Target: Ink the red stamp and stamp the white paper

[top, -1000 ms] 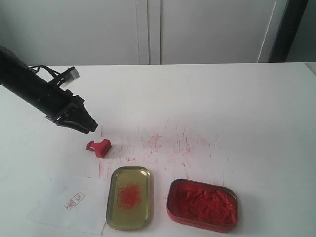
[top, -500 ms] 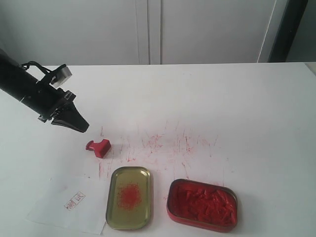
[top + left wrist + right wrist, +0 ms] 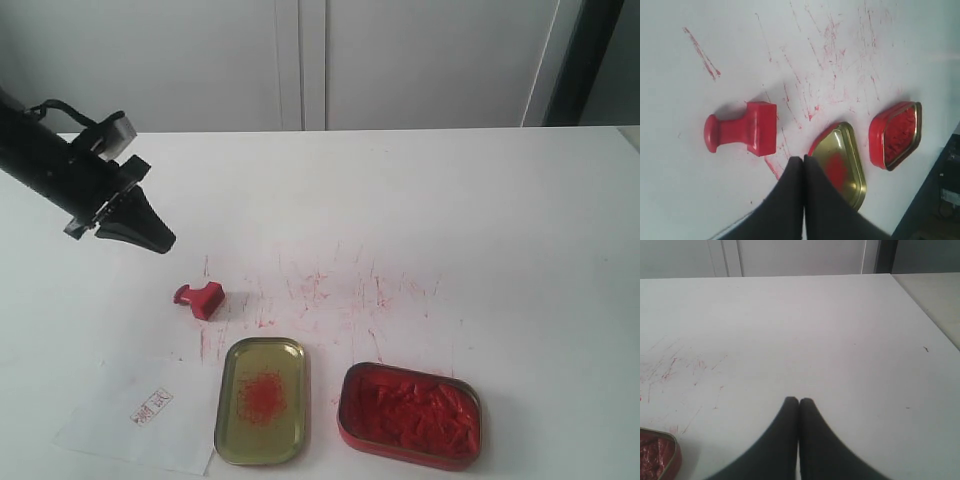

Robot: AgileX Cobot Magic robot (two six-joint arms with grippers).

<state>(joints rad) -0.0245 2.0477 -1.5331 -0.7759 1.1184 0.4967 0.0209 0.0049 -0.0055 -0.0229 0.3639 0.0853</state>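
The red stamp (image 3: 201, 299) lies on its side on the white table, knob to the left; it also shows in the left wrist view (image 3: 742, 134). The white paper (image 3: 140, 414) with a small red imprint rests at the front left. My left gripper (image 3: 160, 242) hangs shut and empty above the table, up and left of the stamp, apart from it; its tips (image 3: 803, 159) are pressed together. My right gripper (image 3: 799, 400) is shut on nothing, over bare table, out of the exterior view.
A gold tray (image 3: 262, 400) with a red smudge sits right of the paper. A red tin of ink paste (image 3: 409, 415) stands right of the tray. Red scratch marks (image 3: 340, 290) cover the table's middle.
My left gripper has drawn back up and to the left, away from the stamp. The stamp, paper, tray and tin have stayed put.
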